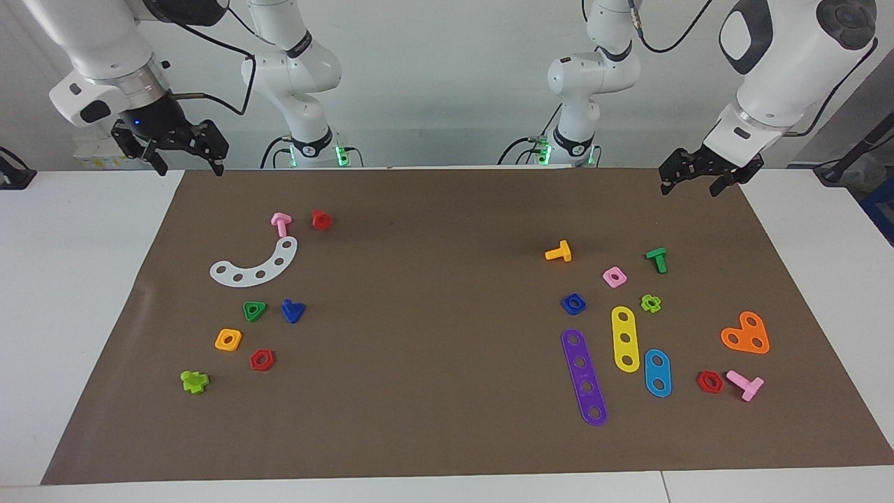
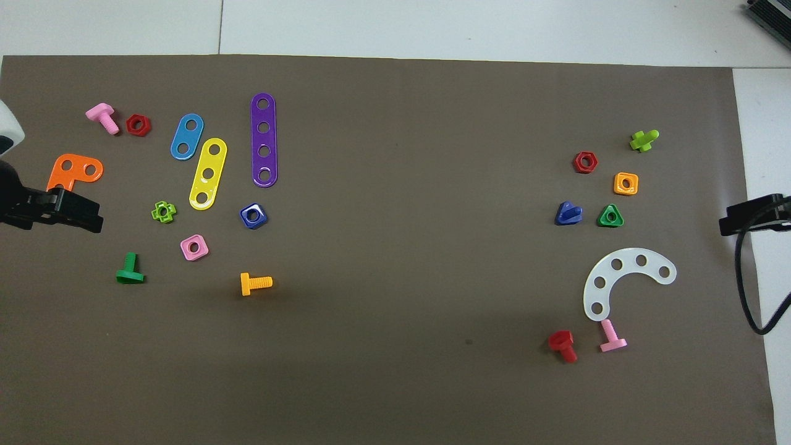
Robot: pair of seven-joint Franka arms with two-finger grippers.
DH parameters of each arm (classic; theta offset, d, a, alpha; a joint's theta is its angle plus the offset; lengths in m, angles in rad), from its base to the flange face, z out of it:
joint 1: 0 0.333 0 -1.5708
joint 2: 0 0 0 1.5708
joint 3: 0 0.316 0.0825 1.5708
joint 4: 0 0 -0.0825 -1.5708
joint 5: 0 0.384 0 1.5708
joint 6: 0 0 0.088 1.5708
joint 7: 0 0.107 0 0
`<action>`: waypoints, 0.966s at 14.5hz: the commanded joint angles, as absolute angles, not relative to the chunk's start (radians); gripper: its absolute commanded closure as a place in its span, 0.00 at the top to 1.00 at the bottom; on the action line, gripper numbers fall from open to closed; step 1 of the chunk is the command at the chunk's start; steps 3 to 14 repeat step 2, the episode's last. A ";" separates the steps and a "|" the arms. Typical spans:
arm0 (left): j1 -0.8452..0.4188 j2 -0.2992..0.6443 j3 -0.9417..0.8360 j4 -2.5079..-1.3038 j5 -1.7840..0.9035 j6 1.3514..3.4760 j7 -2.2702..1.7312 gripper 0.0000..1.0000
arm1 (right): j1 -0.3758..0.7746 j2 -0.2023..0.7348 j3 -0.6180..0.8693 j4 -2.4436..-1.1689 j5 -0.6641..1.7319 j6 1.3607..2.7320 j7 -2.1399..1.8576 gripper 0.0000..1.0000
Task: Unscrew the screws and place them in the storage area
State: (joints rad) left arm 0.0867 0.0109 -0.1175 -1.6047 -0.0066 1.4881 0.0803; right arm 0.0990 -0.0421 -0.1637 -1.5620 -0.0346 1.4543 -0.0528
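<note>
Brown paper mat point(image 1: 447, 419) covers most of the white table point(image 1: 70, 279); bare white margins show at both ends and along the edge farthest from the robots.

Wide open stretch of mat down the middle, between two clusters of parts. A broad bare band also runs along the mat's edge nearest the robots.

Dark-blue triangular-head bolt point(image 1: 292, 310) lies on the mat toward the right arm's end, just beside the green triangle nut point(image 1: 254, 310), with the white curved strip point(image 1: 255, 266) nearer the robots and the orange square nut point(image 1: 228, 339) and red hexagon nut point(image 1: 262, 360) farther out. Nothing touches it.

Toward the left arm's end: purple strip point(image 1: 584, 377), yellow strip point(image 1: 625, 339), blue strip point(image 1: 657, 372), blue square nut point(image 1: 573, 303).

Right gripper point(image 1: 185, 154) hangs over the mat's corner nearest the robots, jaws apart, holding nothing. Left gripper point(image 1: 688, 178) hangs over the corner at its own end, jaws apart, empty.

Pale wall at the robots' end, cables trailing from the bases.
</note>
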 commanded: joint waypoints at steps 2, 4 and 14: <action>0.089 -0.014 -0.117 -1.628 -0.023 1.488 0.081 1.00 | 0.092 -0.048 -0.160 -1.563 -0.017 1.451 -0.066 1.00; 0.089 -0.014 -0.117 -1.628 -0.023 1.488 0.081 1.00 | 0.092 -0.048 -0.160 -1.563 -0.017 1.451 -0.066 1.00; 0.089 -0.014 -0.117 -1.628 -0.023 1.488 0.081 1.00 | 0.092 -0.048 -0.160 -1.563 -0.017 1.451 -0.066 1.00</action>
